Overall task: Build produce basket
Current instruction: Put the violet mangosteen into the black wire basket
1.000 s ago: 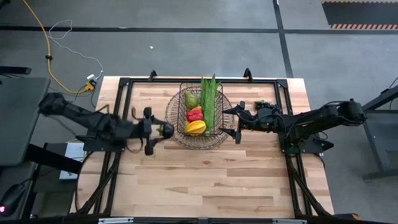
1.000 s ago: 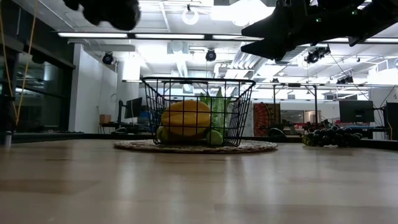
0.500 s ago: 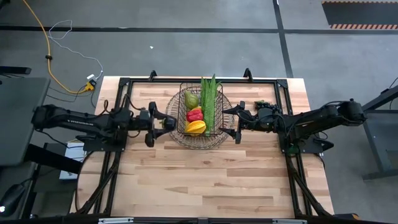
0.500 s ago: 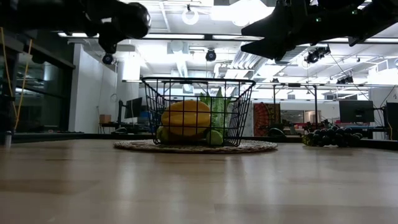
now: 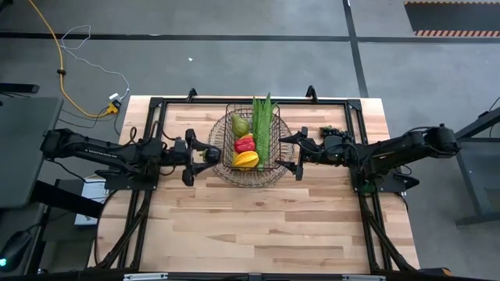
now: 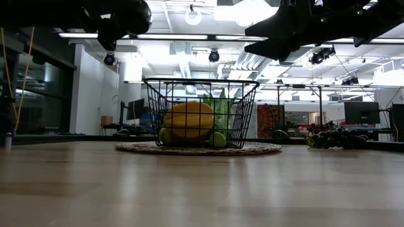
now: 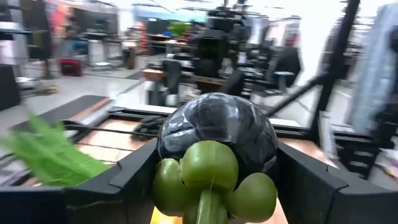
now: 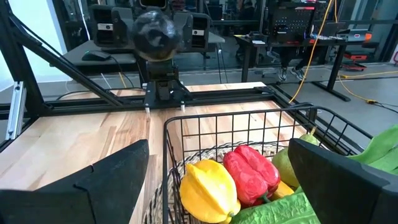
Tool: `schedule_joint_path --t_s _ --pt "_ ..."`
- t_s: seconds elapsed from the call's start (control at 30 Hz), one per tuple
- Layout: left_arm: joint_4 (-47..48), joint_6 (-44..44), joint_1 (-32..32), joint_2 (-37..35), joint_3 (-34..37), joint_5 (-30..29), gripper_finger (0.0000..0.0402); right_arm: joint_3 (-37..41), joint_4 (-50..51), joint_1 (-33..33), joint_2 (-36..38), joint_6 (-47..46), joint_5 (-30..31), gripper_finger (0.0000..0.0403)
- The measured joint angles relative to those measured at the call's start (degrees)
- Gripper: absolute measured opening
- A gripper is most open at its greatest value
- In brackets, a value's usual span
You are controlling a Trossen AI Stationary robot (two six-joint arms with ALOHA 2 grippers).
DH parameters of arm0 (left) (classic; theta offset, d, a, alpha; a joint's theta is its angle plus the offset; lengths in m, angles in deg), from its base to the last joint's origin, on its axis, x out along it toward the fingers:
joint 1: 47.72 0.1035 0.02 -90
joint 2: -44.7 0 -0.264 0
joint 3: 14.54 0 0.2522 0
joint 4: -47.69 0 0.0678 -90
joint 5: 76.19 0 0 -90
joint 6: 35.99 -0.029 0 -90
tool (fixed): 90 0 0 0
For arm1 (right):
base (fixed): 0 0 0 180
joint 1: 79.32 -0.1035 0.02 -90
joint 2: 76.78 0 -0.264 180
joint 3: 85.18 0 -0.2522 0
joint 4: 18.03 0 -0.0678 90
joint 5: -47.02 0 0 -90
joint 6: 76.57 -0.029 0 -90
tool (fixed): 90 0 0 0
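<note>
The dark wire basket (image 5: 251, 117) stands on its round base at the table's far middle. It holds a green pear (image 5: 241, 125), a red pepper (image 5: 245, 144), a yellow-orange pepper (image 5: 246, 159) and a long green leafy bunch (image 5: 263, 125). My left gripper (image 5: 201, 155) is just left of the basket, well above its rim in the low view, shut on a small dark round fruit (image 7: 217, 134) with green leaves. My right gripper (image 5: 292, 153) hovers open and empty at the basket's right side. Dark grapes (image 6: 331, 137) lie on the table to the right. My left gripper pinches the dark round fruit by its two opposite sides (image 7: 166, 146) between its two fingers. The fingers lie about level and come from the table's left. The fruit's green leafy end (image 7: 208, 171) faces back toward the wrist. The fruit (image 6: 129, 16) is lifted clear of the table.
A black metal frame (image 5: 156, 105) runs along the table's far, left and right edges. Bare wood fills the table's near half (image 5: 258, 226).
My left gripper has turned with the dark fruit but has barely moved from its place at the basket's left side. Over the last half second it has stayed nearly still. The fruit remains clear of the table.
</note>
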Motion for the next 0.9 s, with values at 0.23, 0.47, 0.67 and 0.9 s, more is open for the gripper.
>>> schedule_joint_path --t_s 0.23,0.47,0.67,0.9 --pt "0.05 0.07 0.04 1.0 0.02 -4.41 0.0251 0.0 0.0 0.0 0.0 0.02 0.02 0.0374" --pt "-5.3 4.58 0.06 7.36 -2.03 -10.61 0.0251 0.0 -0.06 -0.01 0.0 0.66 0.1 0.0374" --pt "-0.39 6.39 0.42 20.63 -11.02 -11.01 0.0251 0.0 -0.46 -0.01 0.0 0.46 0.22 0.0374" --pt "12.92 5.27 2.76 38.5 -27.26 -11.95 0.0251 0.0 -0.45 0.0 0.0 0.46 0.17 0.0374"
